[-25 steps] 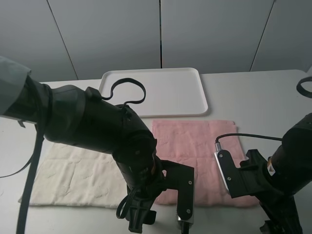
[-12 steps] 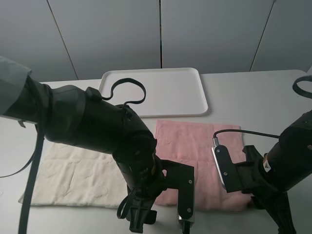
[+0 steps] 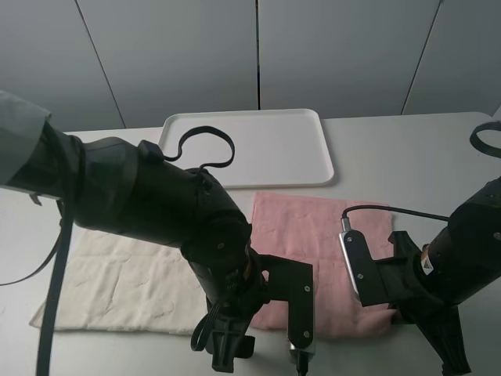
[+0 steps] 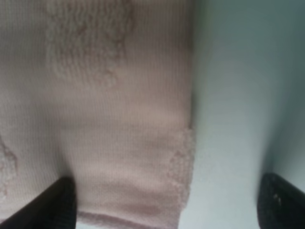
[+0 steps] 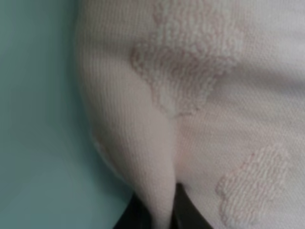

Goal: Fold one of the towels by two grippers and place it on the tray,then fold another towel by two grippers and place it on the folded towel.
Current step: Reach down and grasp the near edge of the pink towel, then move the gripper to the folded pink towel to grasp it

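Note:
The pale pink towel lies flat in the middle of the table, in front of the white tray. The cream towel lies to its left, partly under my left arm. In the left wrist view my left gripper is open, and a near corner of the pink towel lies between its dark fingertips. In the right wrist view my right gripper is shut on a pinched-up ridge of the pink towel at its near right edge. Both grippers' tips are hidden in the high view.
My bulky left arm covers the gap between the two towels. My right arm stands over the pink towel's near right corner. The tray holds nothing. Bare table shows to the right of the tray.
My right gripper has closed on the pink towel's edge, pinching up a ridge. The right arm has shifted left and the towel's right side has drawn in with it. The left arm stays put.

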Robot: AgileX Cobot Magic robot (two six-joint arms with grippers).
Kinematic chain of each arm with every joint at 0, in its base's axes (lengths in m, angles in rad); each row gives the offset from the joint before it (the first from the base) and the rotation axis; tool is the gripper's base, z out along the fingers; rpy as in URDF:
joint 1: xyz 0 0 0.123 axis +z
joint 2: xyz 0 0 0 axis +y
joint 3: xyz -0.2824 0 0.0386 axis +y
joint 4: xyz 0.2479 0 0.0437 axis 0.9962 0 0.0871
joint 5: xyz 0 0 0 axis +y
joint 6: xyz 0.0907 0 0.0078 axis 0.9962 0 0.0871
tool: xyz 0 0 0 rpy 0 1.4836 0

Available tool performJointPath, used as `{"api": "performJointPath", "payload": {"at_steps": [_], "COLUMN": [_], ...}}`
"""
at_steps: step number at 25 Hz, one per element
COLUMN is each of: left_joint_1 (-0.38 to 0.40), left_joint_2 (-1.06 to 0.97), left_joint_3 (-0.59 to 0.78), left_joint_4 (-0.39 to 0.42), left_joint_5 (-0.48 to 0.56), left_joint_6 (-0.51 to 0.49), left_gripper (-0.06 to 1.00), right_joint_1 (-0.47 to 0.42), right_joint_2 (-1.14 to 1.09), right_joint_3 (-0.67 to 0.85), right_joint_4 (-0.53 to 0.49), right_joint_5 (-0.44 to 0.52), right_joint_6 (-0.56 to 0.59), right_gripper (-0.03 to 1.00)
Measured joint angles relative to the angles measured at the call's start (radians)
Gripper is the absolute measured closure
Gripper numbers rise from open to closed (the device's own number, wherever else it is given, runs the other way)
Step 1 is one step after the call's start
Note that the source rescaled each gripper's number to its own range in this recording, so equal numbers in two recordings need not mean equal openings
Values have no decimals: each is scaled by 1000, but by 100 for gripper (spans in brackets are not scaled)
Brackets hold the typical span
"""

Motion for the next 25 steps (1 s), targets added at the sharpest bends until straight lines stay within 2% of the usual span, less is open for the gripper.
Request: {"api": "performJointPath", "payload": {"at_steps": [5,13,15,17,22,23,25], "left_joint_1": [0,0,0,-2,-2,-2,-2], "left_joint_2": [6,12,12,12,18,18,18], "left_joint_3": [0,-7,-7,-7,-10,-12,-12], "left_joint_4": [69,82,83,87,122,124,124], "left_joint_5": [-4,8,10,10,-12,-12,-12], "left_joint_6": [-40,-71,-73,-74,-75,-75,-75], "left_gripper": [-3,-3,2,17,82,90,93], "right_joint_1": [0,0,0,0,0,0,0], "right_joint_2": [0,0,0,0,0,0,0], "right_joint_3": [0,0,0,0,0,0,0], "right_joint_4": [2,25,34,46,48,48,50], "right_joint_5": [0,-6,-7,-8,-8,-8,-8], "right_joint_6": [4,4,4,4,4,4,4], "right_gripper": [95,95,95,95,95,95,95]}}
